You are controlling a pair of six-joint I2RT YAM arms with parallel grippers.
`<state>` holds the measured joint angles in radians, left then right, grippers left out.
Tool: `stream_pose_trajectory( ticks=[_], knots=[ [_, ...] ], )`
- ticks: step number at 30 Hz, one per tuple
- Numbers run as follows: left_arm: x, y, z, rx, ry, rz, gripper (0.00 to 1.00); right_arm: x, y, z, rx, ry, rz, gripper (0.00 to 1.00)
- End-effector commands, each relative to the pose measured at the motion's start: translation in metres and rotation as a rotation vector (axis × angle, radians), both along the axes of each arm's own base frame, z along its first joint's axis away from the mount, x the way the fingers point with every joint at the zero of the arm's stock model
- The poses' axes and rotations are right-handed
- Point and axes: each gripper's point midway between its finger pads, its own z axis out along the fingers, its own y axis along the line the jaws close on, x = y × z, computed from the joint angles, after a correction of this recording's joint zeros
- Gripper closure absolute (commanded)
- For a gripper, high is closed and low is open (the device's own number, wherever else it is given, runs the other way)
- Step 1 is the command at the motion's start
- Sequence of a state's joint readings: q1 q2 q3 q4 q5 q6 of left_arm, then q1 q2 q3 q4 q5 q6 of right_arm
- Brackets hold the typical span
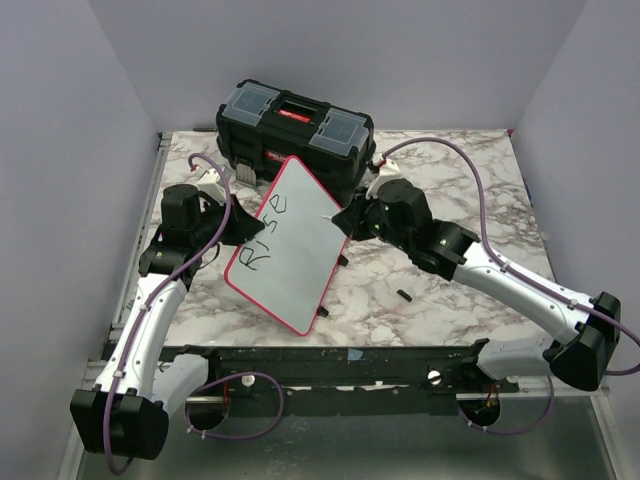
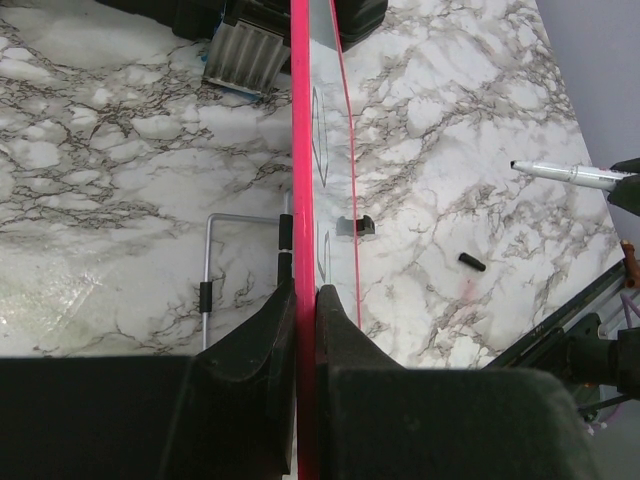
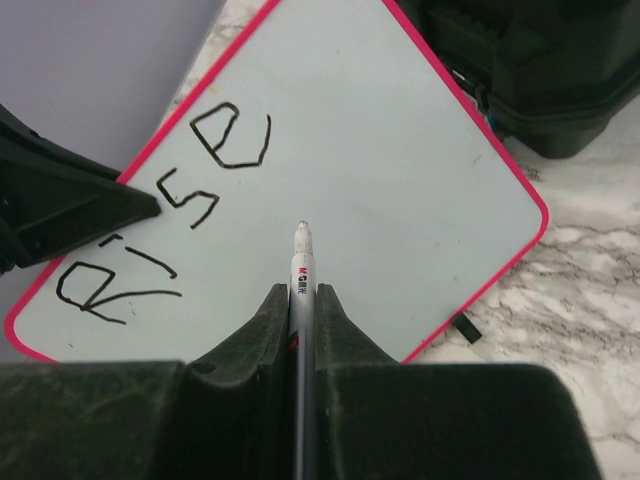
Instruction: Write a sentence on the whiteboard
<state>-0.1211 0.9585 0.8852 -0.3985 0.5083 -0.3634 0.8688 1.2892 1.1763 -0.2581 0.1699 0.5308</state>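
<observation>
While the table [image 1: 450,180] bears the toolbox [image 1: 295,125], the whiteboard [image 1: 290,250] tilts just before it, seemingly light, stiff and slick, best taken by its rim where the left gripper [image 2: 305,290] pinches it, the right gripper [image 3: 302,295] clamping the marker [image 3: 302,262] near the sentence [image 3: 165,215], only "Rise" written.

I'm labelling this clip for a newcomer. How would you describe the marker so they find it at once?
From the black toolbox at the back, come forward to the tilted pink-rimmed whiteboard. The marker is the thin pen clamped in the right gripper, tip aimed at the blank face beside "Rise"; unlike the small black piece on the table, it is long and held.
</observation>
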Motion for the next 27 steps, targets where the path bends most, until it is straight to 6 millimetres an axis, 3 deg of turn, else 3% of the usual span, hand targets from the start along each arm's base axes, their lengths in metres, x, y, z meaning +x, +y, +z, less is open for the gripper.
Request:
stream_pose_trajectory(
  ticks=[1,8,19,27],
  knots=[
    [0.001,0.002,-0.002,0.068,-0.067,-0.035,1.00,-0.007,-0.006,-0.025,-0.070,0.117,-0.017,0.99],
    [-0.002,0.000,0.000,0.058,-0.066,-0.040,1.00,-0.012,-0.008,-0.039,-0.114,0.173,-0.016,0.99],
    [-0.002,0.000,-0.002,0.061,-0.060,-0.039,1.00,-0.037,0.011,-0.028,-0.045,0.103,0.208,0.99],
    [-0.001,-0.002,-0.003,0.063,-0.052,-0.043,1.00,-0.050,0.009,-0.023,-0.037,0.043,0.290,0.99]
  ],
)
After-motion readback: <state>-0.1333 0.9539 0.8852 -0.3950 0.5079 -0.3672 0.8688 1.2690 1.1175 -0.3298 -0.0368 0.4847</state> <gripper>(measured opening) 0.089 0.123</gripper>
